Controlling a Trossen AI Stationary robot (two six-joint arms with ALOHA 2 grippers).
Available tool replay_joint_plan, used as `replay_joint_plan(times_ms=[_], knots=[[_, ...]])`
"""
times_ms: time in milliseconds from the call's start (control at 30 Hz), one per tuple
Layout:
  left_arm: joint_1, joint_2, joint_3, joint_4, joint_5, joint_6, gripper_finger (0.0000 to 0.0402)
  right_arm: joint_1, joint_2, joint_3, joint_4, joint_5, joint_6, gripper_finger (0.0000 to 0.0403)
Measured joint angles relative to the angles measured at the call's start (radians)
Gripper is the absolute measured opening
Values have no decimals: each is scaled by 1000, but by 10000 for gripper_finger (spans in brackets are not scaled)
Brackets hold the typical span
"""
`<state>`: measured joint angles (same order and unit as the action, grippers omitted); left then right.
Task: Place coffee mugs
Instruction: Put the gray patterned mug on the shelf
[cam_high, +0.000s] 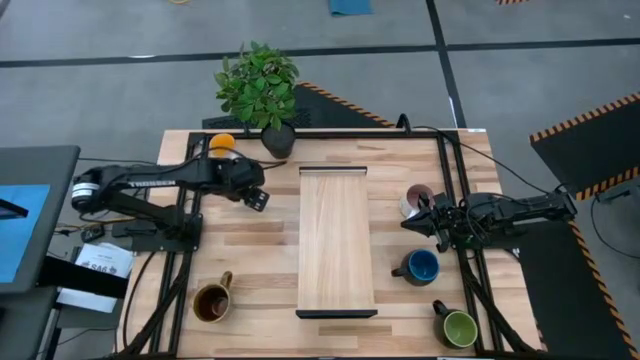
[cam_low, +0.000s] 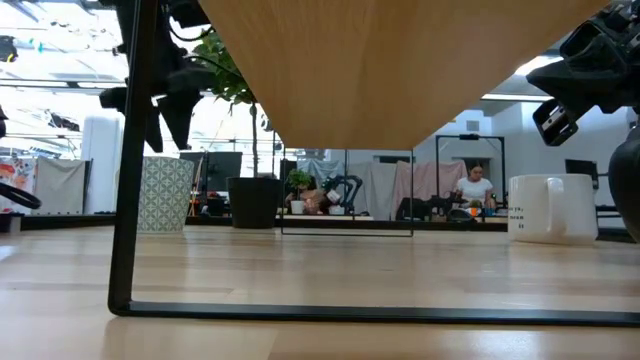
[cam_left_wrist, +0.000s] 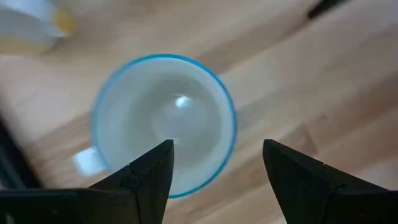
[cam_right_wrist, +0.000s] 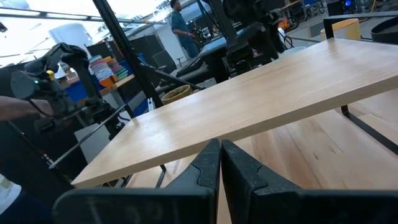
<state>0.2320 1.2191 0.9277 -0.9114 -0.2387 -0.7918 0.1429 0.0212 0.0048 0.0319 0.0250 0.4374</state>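
Observation:
My left gripper (cam_high: 257, 195) is open and points down over the white mug with the pale blue rim (cam_left_wrist: 163, 121). One finger (cam_left_wrist: 149, 174) is above the mug's opening and the other (cam_left_wrist: 298, 180) is outside its wall. In the high view the gripper hides this mug. My right gripper (cam_high: 430, 218) is shut and hovers by the pinkish-mauve mug (cam_high: 415, 200), which is pale outside (cam_low: 550, 208). Standing on the table are the orange mug (cam_high: 222, 145), brown mug (cam_high: 212, 300), dark blue mug (cam_high: 420, 265) and green mug (cam_high: 457, 327). My left gripper comes at the white mug's rim (cam_left_wrist: 205, 81) from above, with one finger on each side of the wall. I cannot tell whether either finger touches it.
A raised wooden shelf (cam_high: 337, 240) on dark metal legs (cam_low: 130, 200) runs down the table's middle between the two arms. A potted plant (cam_high: 275, 135) stands at the far edge beside the orange mug. Dark frame rails run along both sides of the table.

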Motion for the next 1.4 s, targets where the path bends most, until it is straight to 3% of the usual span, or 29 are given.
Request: replay_joint_plan(times_ms=[133, 467, 567, 733, 800, 967, 1167, 1400], knots=[[18, 47, -1, 44, 75, 61, 231, 0, 0, 0, 1, 0, 0, 43], [18, 190, -1, 60, 98, 189, 222, 0, 0, 0, 2, 1, 0, 43], [19, 222, -1, 60, 110, 228, 180, 0, 0, 0, 2, 1, 0, 43], [18, 210, 21, 25, 144, 254, 30, 0, 0, 0, 2, 1, 0, 43], [19, 188, 59, -13, 181, 264, 15, 0, 0, 0, 2, 1, 0, 43], [-15, 141, 255, -225, 180, 300, 7, 0, 0, 0, 2, 1, 0, 43], [-124, 156, 618, -470, 108, 310, 4, 0, 0, 0, 1, 1, 0, 43], [-233, 284, 984, -538, 64, 314, 4, 0, 0, 0, 1, 1, 0, 43]])
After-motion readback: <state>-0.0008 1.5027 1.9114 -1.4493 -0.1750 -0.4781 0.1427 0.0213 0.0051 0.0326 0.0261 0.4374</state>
